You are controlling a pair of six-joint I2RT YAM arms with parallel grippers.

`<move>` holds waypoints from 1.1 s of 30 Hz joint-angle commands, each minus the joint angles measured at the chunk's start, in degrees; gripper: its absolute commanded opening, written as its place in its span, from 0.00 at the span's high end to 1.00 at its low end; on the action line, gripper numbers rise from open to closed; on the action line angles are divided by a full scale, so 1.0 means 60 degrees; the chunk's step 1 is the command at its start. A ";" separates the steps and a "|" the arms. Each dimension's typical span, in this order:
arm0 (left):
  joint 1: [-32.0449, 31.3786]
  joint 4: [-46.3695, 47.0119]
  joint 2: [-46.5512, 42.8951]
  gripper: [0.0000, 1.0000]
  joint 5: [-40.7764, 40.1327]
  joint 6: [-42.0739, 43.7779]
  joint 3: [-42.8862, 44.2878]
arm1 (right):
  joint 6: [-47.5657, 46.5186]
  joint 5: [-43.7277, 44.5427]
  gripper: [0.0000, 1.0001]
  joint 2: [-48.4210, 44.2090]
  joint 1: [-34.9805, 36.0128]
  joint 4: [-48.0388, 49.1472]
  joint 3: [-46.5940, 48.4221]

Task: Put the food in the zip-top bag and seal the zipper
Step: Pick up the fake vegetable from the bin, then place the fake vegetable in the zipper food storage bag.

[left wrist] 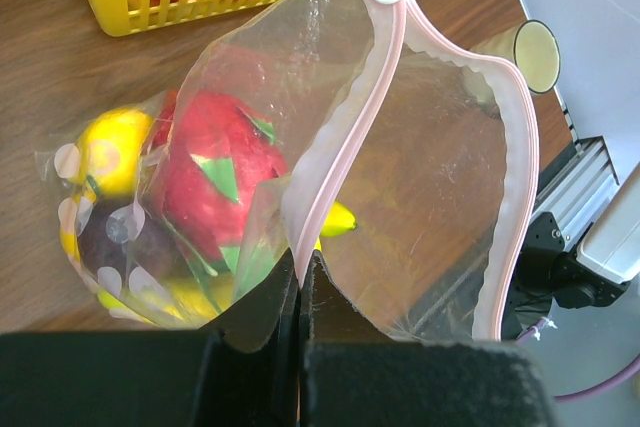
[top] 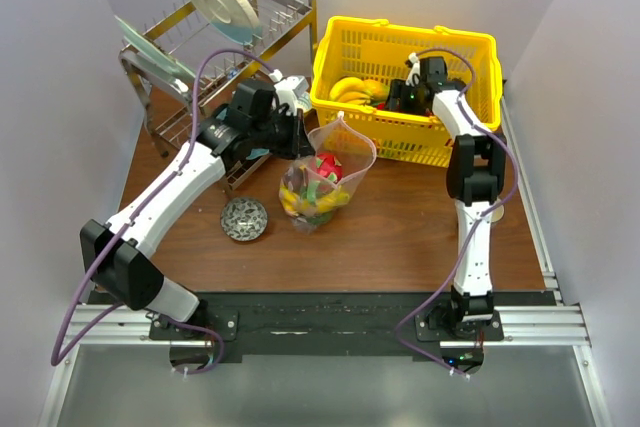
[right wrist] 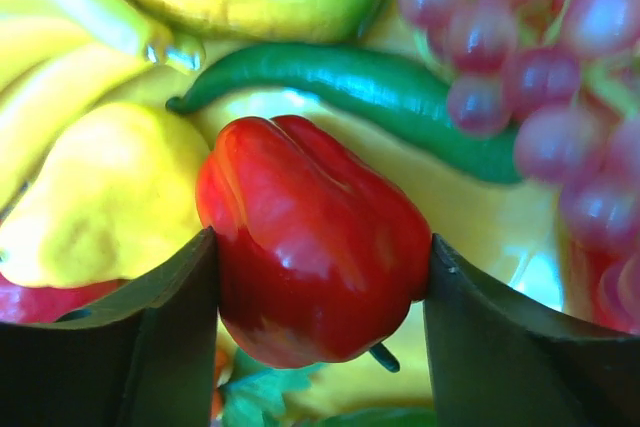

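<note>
- Dark fingers (right wrist: 150, 347) of the right gripper (right wrist: 320, 247) are seen closest. They are pressed on both sides of a shiny red piece (right wrist: 310, 287) of the food, so it looks grabbed but not yet lifted.
- Around it, a yellow pear (right wrist: 110, 197), a long green pepper (right wrist: 380, 87) and pink grapes (right wrist: 520, 57) are packed tight. All of this is inside the yellow basket (top: 405, 27) at the back of the counter (top: 400, 237).
- The left gripper (left wrist: 300, 277) is squeezed shut on one edge of the zip-top bag (left wrist: 440, 167). The bag is found on the counter just in front of the basket, with its mouth held up and open.
- Some food is already in the bag: a red dragon fruit, a yellow ball (left wrist: 110, 152) and a dark purple lump (left wrist: 110, 237).
- The zipper (left wrist: 385, 77) is not pressed together yet.
- The shiny red piece is smooth and round, so it could be squirted out of the fingers when it is lifted.
- The pear or the green pepper could be dragged up with it, because they are touching it.
- The bag is soft and is pinched at only one spot. Its far side could flop inward, and the piece could then be bumped off the rim and rolled across the counter.
- The bag could be tipped over if it is knocked, and the food inside could be spilled.
- If food is piled up to the mouth, the zipper may not be closed all the way.
</note>
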 commanded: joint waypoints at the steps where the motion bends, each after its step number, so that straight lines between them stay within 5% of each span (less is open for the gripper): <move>1: 0.0070 0.0109 -0.0087 1.00 -0.0007 0.0234 0.0370 | 0.0021 -0.0250 0.54 -0.1155 0.0068 0.0182 -0.0914; 16: 0.0070 0.0183 -0.0497 1.00 0.0008 0.0176 -0.0011 | 0.0080 0.0555 0.68 -0.4889 0.0039 -0.0170 -0.0900; 22: 0.0070 0.0227 -0.0600 1.00 0.0008 0.0132 -0.0100 | 0.0284 -0.0922 0.68 -0.6398 0.0053 0.0328 -0.1646; 33: 0.0070 0.0227 -0.0600 1.00 -0.0109 0.0029 0.0047 | 0.1266 -0.3546 0.67 -1.0747 0.0712 0.2525 -0.6289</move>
